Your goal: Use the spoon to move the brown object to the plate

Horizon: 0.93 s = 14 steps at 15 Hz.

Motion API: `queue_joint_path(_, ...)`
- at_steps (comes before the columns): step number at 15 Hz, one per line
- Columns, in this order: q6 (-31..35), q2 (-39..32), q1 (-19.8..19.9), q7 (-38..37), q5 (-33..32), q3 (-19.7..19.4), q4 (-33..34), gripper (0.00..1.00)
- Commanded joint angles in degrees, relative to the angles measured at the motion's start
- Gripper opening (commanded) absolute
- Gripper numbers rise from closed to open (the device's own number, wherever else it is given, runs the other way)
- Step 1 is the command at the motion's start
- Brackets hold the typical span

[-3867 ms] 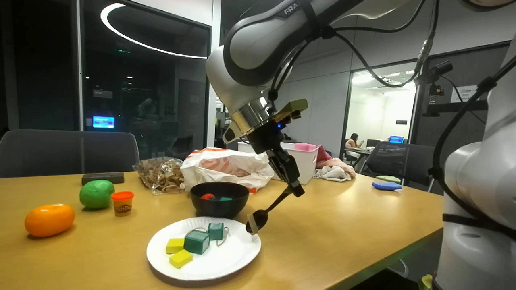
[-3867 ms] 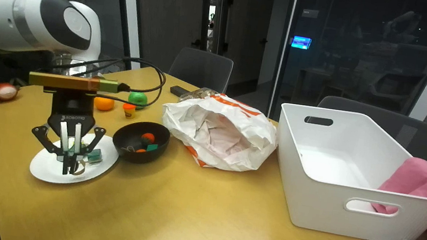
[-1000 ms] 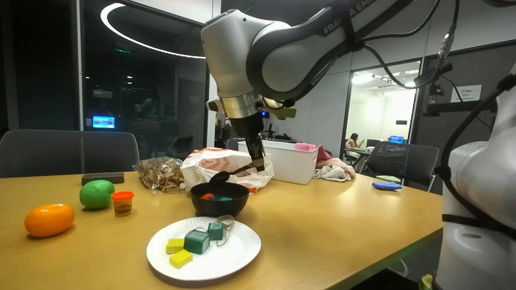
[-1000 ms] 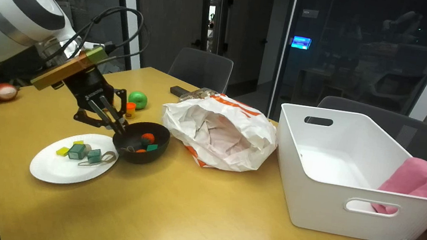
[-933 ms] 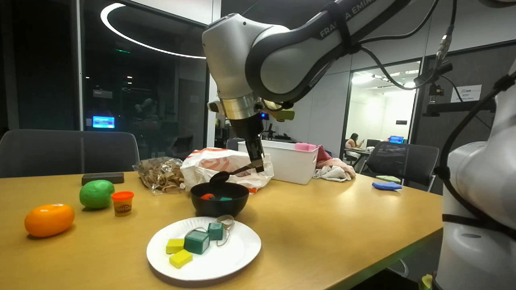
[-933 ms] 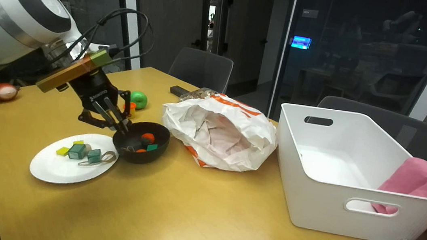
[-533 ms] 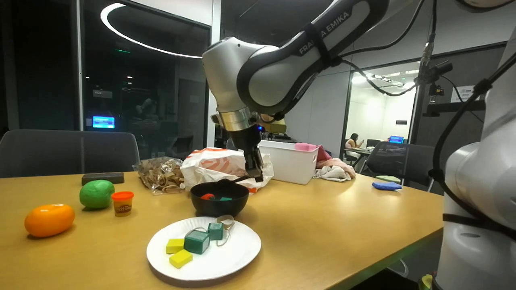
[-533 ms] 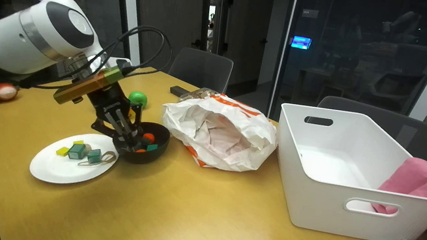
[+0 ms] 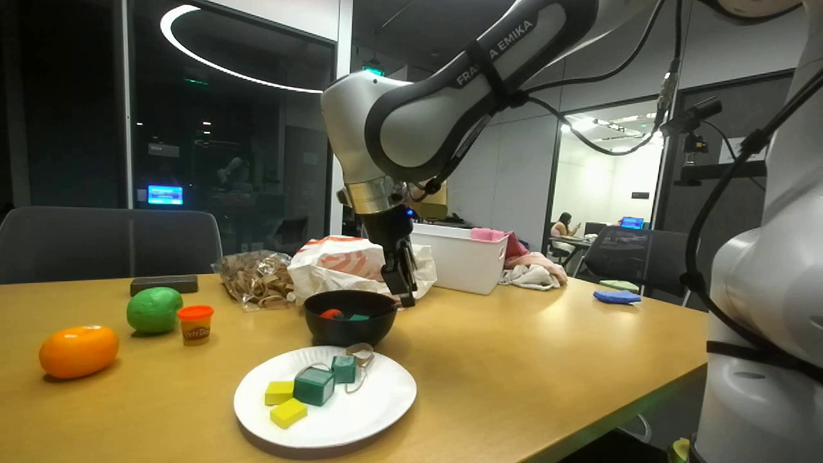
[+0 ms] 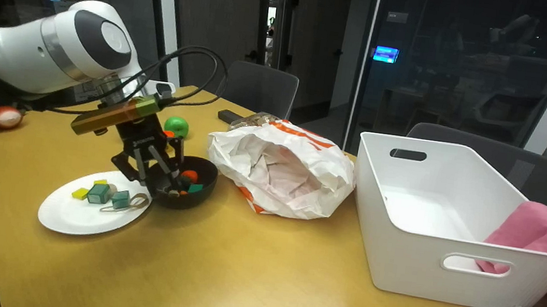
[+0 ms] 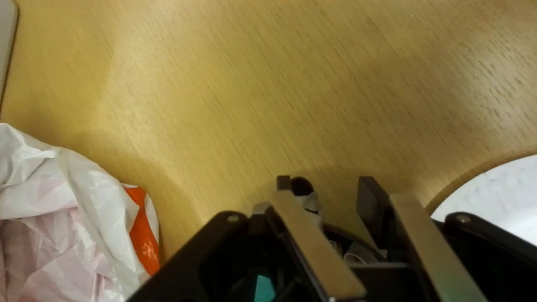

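Note:
My gripper stands open at the rim of the dark bowl, its fingertips well apart. In the wrist view the handle end of the spoon shows in the gap, right beside one finger; whether they touch I cannot tell. The rest of the spoon is hidden by the gripper and the bowl. A curled brown band, the brown object, lies on the far rim side of the white plate. Green blocks and yellow blocks share that plate.
Inside the bowl are a red-orange piece and a teal piece. Behind it sits a crumpled white bag, with a white bin beyond. A Play-Doh tub, a green fruit and an orange fruit stand further along.
Earlier the spoon carried the brown band at the plate's edge; now the band lies on the plate. The gripper moved to the bowl, lowered the spoon there and opened its fingers.

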<state>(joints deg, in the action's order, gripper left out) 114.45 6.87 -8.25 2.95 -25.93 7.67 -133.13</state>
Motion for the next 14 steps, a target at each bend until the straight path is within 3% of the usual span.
queue_joint_path(1, 0.22, 1.30, 0.23, 0.70, 4.55, -0.17, 1.55, 0.80)
queue_joint_path(4, 0.20, 2.73, 0.18, 0.47, 7.96, -0.19, 2.44, 0.99)
queue_joint_path(8, -2.17, 4.27, -0.08, 0.70, 13.82, -0.21, 3.91, 1.00)
queue_joint_path(10, -5.98, 4.47, -0.37, 2.29, 20.47, -0.72, 5.14, 1.00)
queue_joint_path(11, -2.74, 3.43, 0.17, 0.48, 15.88, 0.09, 3.75, 1.00)
queue_joint_path(14, -4.85, 3.91, 0.11, 1.02, 19.01, 0.01, 4.35, 1.00)
